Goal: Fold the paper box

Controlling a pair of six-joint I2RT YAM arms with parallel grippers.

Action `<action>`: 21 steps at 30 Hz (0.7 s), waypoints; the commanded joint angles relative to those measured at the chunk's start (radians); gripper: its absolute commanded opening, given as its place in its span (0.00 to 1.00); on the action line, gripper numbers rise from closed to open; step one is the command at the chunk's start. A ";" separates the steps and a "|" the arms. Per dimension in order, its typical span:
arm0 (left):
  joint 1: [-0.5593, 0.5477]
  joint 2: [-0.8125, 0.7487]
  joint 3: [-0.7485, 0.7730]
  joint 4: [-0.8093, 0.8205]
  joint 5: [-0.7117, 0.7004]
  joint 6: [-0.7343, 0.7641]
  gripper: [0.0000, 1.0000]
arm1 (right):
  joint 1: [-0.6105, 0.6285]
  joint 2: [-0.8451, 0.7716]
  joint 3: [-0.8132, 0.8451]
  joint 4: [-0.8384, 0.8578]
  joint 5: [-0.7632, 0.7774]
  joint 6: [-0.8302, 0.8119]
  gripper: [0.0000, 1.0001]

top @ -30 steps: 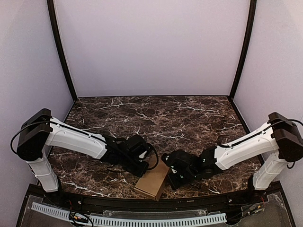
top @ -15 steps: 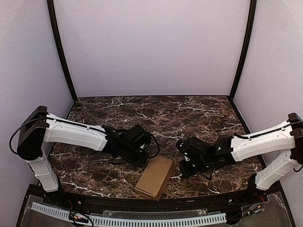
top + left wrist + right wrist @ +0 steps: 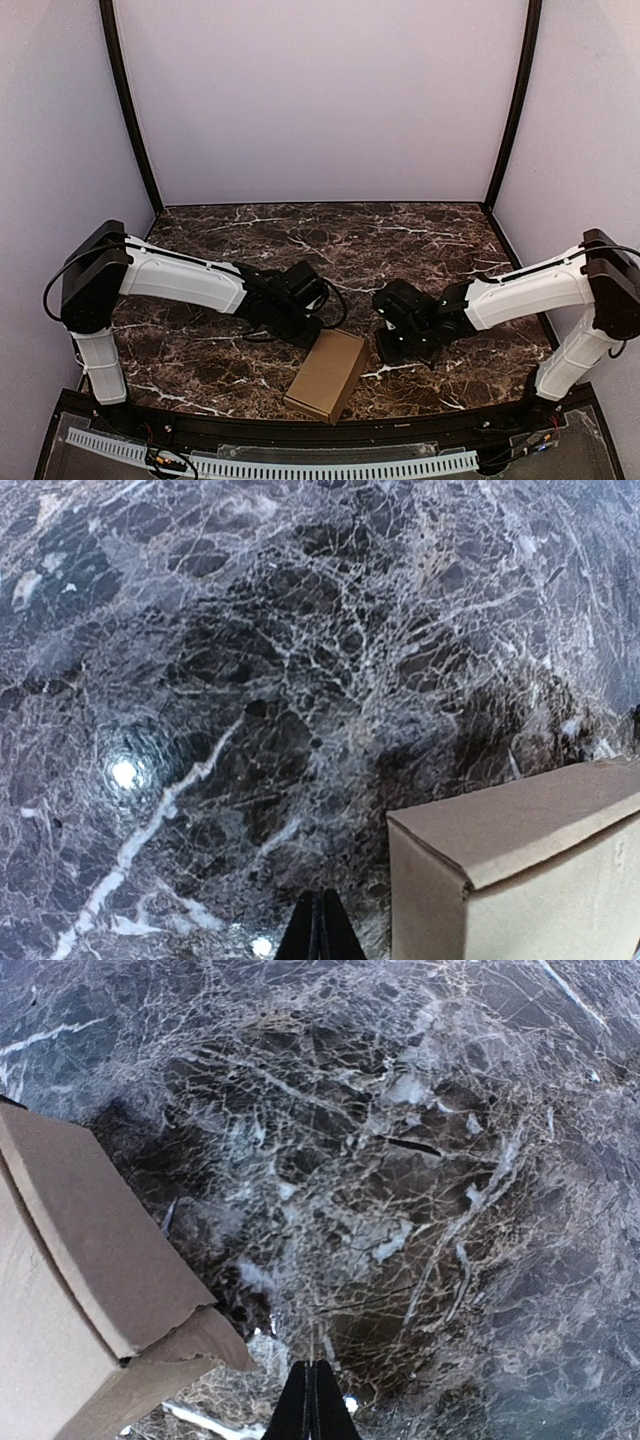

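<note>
- The paper box [image 3: 325, 375] looks pretty much closed up: a brown block lying flat on the marble table [image 3: 420, 240], close to the near edge, between the two arms and angled a bit.
- Left gripper [image 3: 306, 328] hangs just off the box's far-left corner, not touching it. In its wrist view the fingers meet in a single point, so they're pinched together on nothing.
- Right gripper [image 3: 392, 345] is the same deal: fingers together, empty, near the box's right side with bare marble in between.
- The right wrist view shows one end flap [image 3: 205, 1345] sticking out a little with a dark gap under it, so it's probably not fully tucked.
- Best bet for finishing: one arm pins the top of the box while the other nudges that flap in with closed fingertips. It should go slow and square to the end, so the light box doesn't skate toward the table edge.
</note>
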 commanded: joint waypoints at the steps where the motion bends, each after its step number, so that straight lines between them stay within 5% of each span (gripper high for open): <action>1: 0.001 0.007 0.021 -0.015 0.009 0.010 0.00 | -0.014 0.035 0.032 0.061 -0.034 -0.005 0.00; 21: 0.000 0.014 -0.012 0.047 0.160 -0.043 0.00 | -0.009 0.137 0.064 0.211 -0.181 0.079 0.00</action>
